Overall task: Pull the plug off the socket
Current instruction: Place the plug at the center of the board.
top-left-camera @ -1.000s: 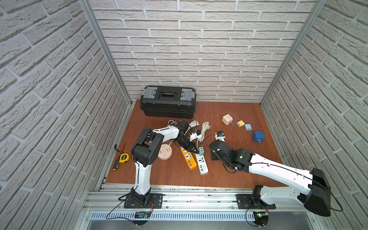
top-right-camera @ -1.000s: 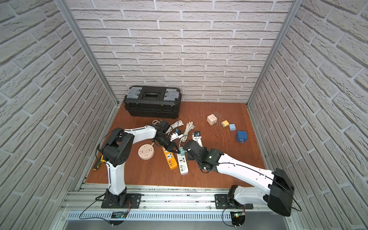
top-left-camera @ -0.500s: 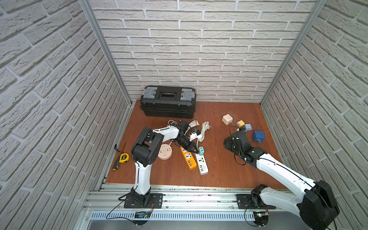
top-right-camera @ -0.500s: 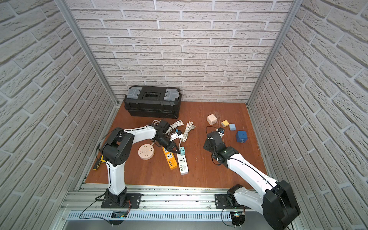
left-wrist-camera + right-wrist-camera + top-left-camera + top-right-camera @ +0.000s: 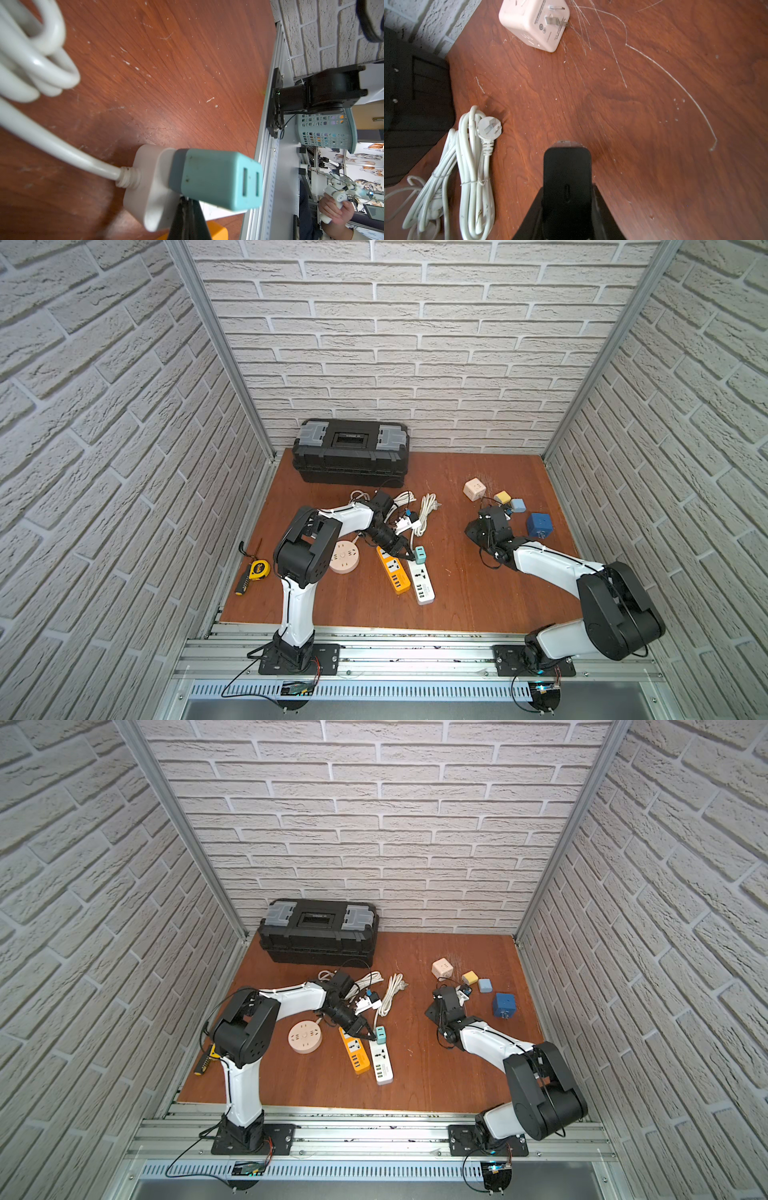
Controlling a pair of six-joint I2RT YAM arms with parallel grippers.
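At the far left edge of the worktop (image 5: pixel 457 593) lies a yellow tape measure (image 5: pixel 258 570), unmoved. Your left arm has not shifted in the last second. Its left claw (image 5: pixel 409 556) is clenched with nothing between its fingers. In the left wrist view its tips (image 5: pixel 188 202) press on the end of the white power strip (image 5: pixel 423 580), just beside the teal adapter (image 5: pixel 216 182), which is plugged into that strip. A round pink socket (image 5: pixel 344 556) and an orange power strip (image 5: pixel 392 572) lie just left of the white one, both where they were. Behind them is a coiled white cord (image 5: pixel 424 514).

The change is on the right. A second ago your right arm reached across to the white strip, with its claw just beside the teal adapter. Now the right claw (image 5: pixel 488 522) is well apart from the strip, on the right side of the worktop. In the right wrist view it grasps a black plug (image 5: pixel 566 166), clear of any socket. I cannot tell whether the plug touches the worktop.

Just beyond the claw sits a pink cube socket (image 5: pixel 474 488). To its right are a yellow cube (image 5: pixel 502 497), a pale blue cube (image 5: pixel 518 504) and a dark blue cube (image 5: pixel 539 524).
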